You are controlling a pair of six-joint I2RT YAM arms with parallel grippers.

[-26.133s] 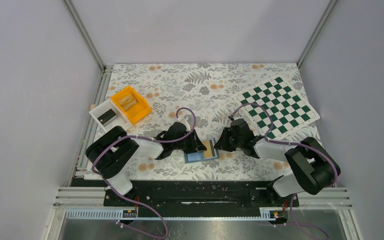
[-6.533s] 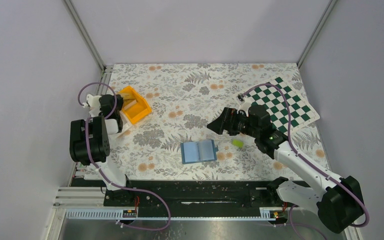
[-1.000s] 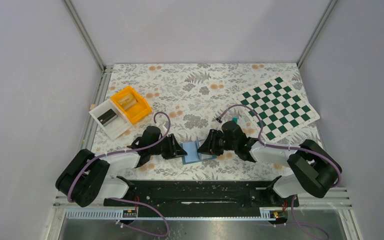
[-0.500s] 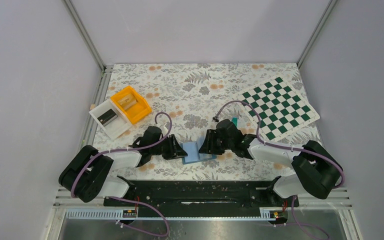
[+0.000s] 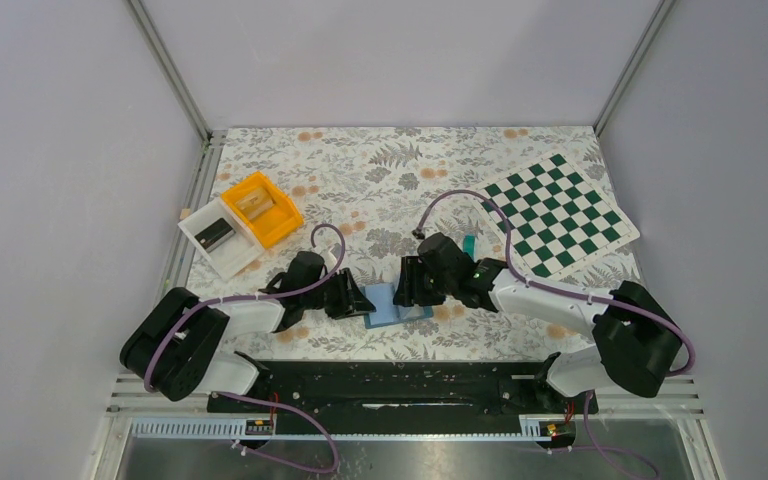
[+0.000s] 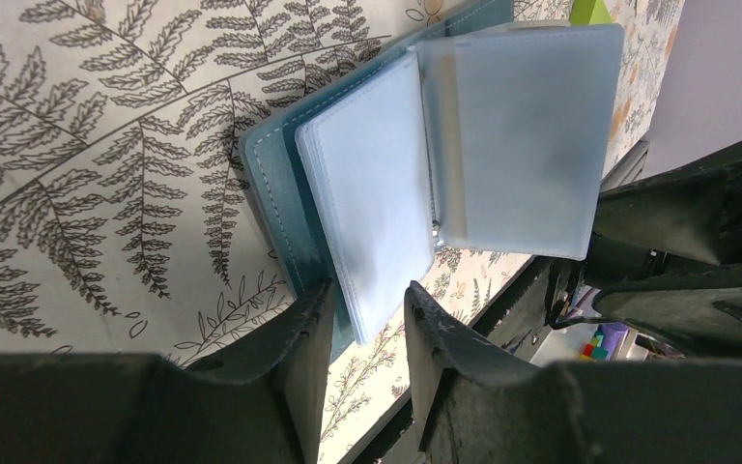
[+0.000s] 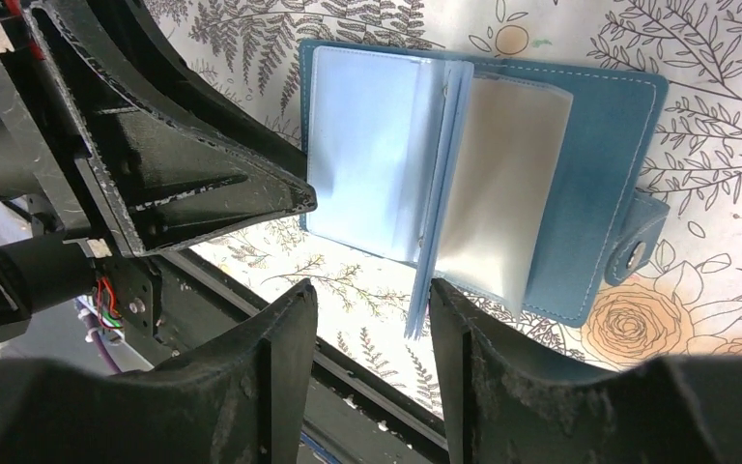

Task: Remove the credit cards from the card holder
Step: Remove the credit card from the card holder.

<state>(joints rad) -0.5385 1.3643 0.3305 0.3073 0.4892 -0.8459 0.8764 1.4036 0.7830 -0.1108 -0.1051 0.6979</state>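
Observation:
The blue-teal card holder (image 5: 392,303) lies open on the floral cloth between both grippers, and its clear sleeves (image 7: 367,145) are fanned out and look empty. My left gripper (image 6: 367,319) is low at its left edge, jaws apart, one finger on the teal cover (image 6: 280,184) and the sleeves' corner in the gap. My right gripper (image 7: 372,295) hangs open over the near edge, with the loose sleeve edges beside its right finger (image 7: 464,319). A teal credit card (image 5: 469,244) lies on the cloth behind the right arm. A lime-green card (image 6: 591,10) shows past the holder.
An orange bin (image 5: 261,208) and a white bin (image 5: 216,238) stand at the back left. A green-and-white chessboard (image 5: 558,212) lies at the back right. The black base rail (image 5: 400,375) runs just beyond the holder's near edge.
My right gripper has widened its jaws and its arm has shifted left over the holder. The left arm has moved left.

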